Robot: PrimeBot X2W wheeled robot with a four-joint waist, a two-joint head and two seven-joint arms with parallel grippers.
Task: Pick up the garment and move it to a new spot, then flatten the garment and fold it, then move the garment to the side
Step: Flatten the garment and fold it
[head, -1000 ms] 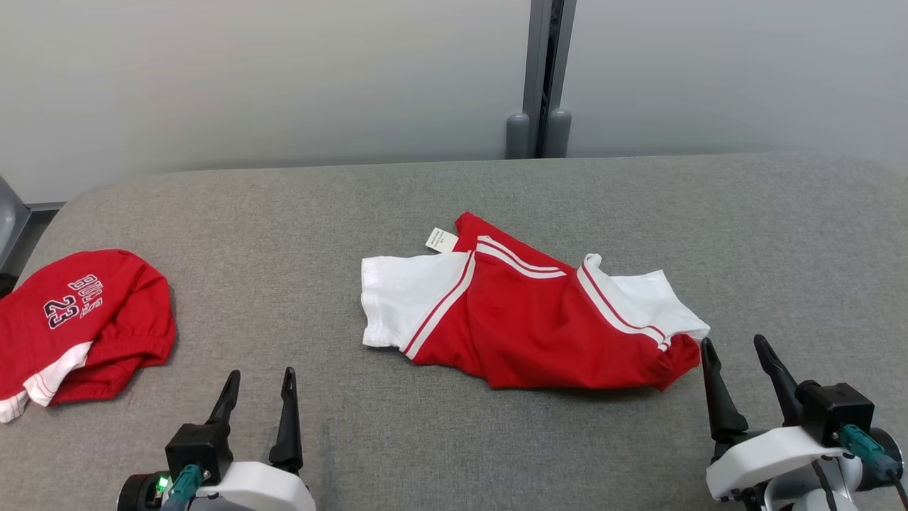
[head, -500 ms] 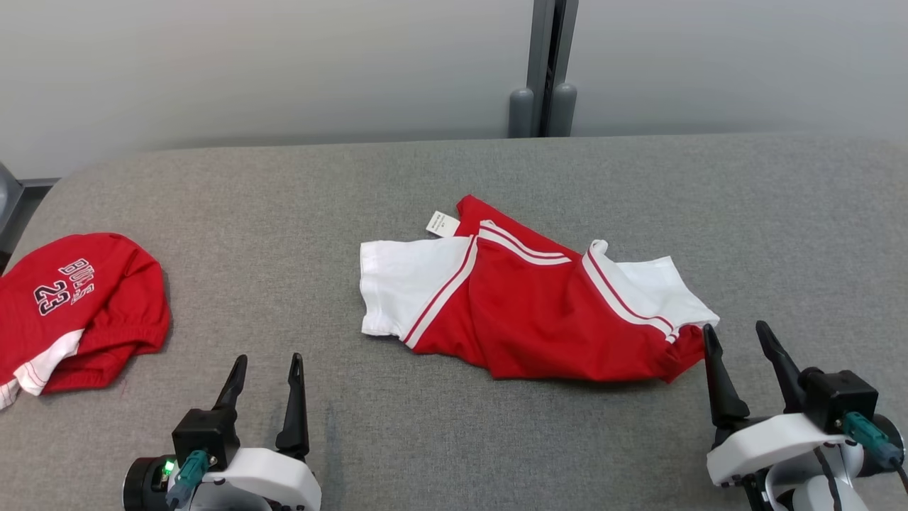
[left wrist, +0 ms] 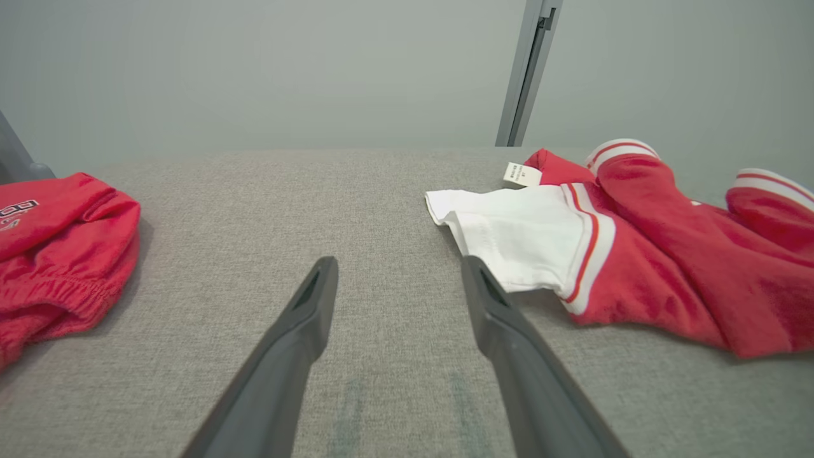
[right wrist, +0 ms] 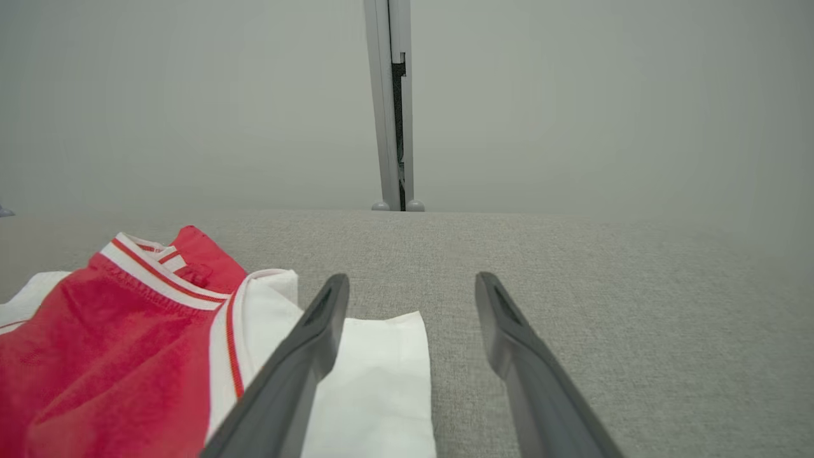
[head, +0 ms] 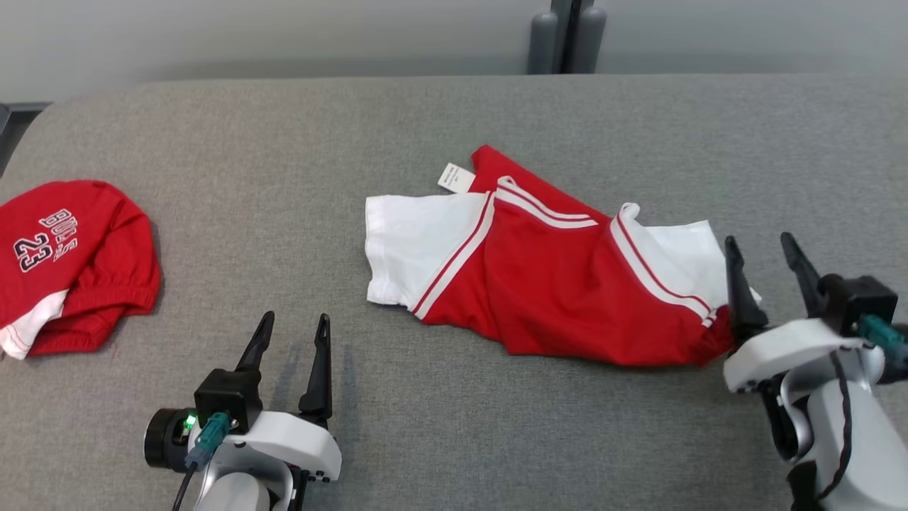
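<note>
The garment (head: pixel 553 284), a red shirt with white sleeves and red-and-white stripes, lies crumpled in the middle of the grey table (head: pixel 284 142). A small white label (head: pixel 455 177) sticks out at its far edge. My right gripper (head: pixel 758 239) stands open at the garment's right end, its left finger over the edge of the white sleeve (right wrist: pixel 375 381). In the right wrist view that gripper (right wrist: pixel 412 277) holds nothing. My left gripper (head: pixel 296 317) is open near the front, short and left of the garment's left white sleeve (left wrist: pixel 515 242). Between the fingers of the left gripper (left wrist: pixel 399 261) is bare cloth surface.
A second red garment (head: pixel 71 262) printed with "23" lies bunched at the table's left edge, also in the left wrist view (left wrist: pixel 57 242). A grey post (head: pixel 567 35) stands behind the table's far edge against a pale wall.
The head camera has tilted down, so the whole picture has shifted. Both grippers have advanced; the right one now reaches alongside the garment's right sleeve. The garment has not moved.
</note>
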